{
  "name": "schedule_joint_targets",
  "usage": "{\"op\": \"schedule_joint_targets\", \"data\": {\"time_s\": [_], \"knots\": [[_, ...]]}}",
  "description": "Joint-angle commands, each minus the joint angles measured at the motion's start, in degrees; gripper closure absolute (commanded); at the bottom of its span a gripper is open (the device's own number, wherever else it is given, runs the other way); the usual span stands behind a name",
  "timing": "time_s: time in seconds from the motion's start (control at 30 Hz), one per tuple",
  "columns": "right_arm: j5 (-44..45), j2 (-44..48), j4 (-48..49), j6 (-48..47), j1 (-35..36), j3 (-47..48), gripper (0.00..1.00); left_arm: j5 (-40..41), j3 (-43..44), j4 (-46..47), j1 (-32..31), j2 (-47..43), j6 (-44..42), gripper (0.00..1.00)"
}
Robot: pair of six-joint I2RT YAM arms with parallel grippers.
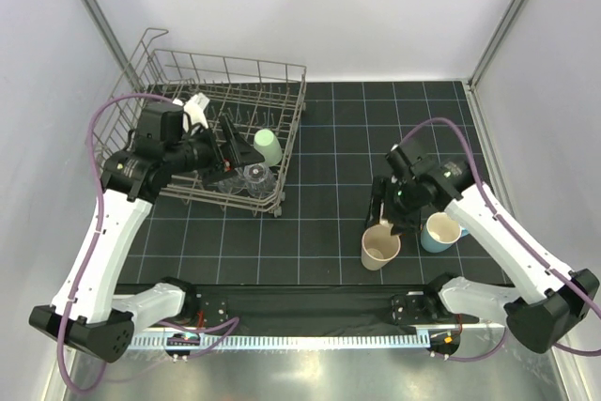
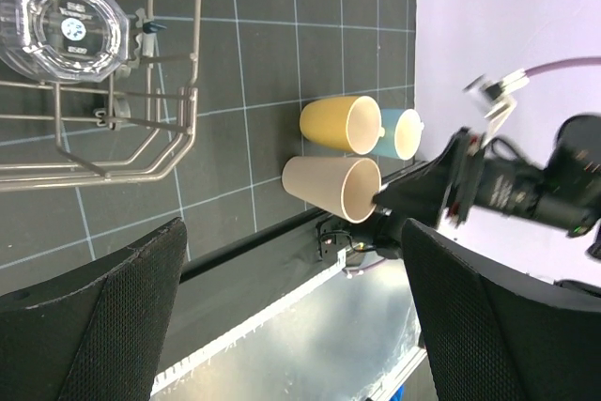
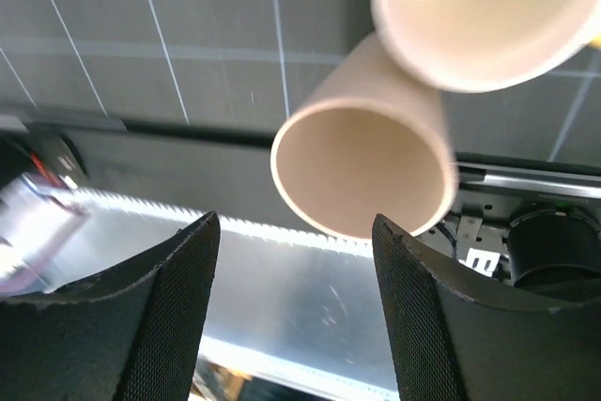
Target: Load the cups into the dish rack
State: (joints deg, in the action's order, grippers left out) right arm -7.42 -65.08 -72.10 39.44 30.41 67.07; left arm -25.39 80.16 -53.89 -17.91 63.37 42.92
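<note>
While upright, tan cup under tool

You have two matching arms: the left arm and the right arm both wear white link shells with black joints and black bases. A purple cable loops along each. Their fingers are black, broad and tapering, with a finely ribbed surface.
</note>
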Motion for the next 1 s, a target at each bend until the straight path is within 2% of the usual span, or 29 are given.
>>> {"op": "schedule_joint_targets", "data": {"time_s": [0.0,0.17,0.33,0.53,0.83,0.97], "knots": [[-0.58,1.62,2.99,2.21,5.87,-3.34,0.33,-1.68,0.44,0.10,-0.72,0.61,-1.34,0.08],[2.58,1.71,6.26,3.54,12.11,-7.21,0.33,-1.24,1.05,-0.86,-0.72,0.79,-1.26,0.08],[6.89,0.13,11.18,1.17,12.48,-12.39,0.34,-0.89,1.23,-2.27,-0.72,0.61,-0.47,0.09],[7.16,-2.24,16.81,-1.29,13.00,-15.38,0.38,-0.10,1.40,-3.42,-0.72,-1.06,1.82,0.10],[7.16,-1.28,19.62,-3.58,13.80,-18.11,0.58,3.15,-0.27,-4.47,-0.72,-6.15,6.12,0.12],[7.16,-0.84,21.38,-5.95,13.80,-19.60,0.69,3.15,-4.29,-1.84,-0.72,-9.23,8.66,0.11]]}}
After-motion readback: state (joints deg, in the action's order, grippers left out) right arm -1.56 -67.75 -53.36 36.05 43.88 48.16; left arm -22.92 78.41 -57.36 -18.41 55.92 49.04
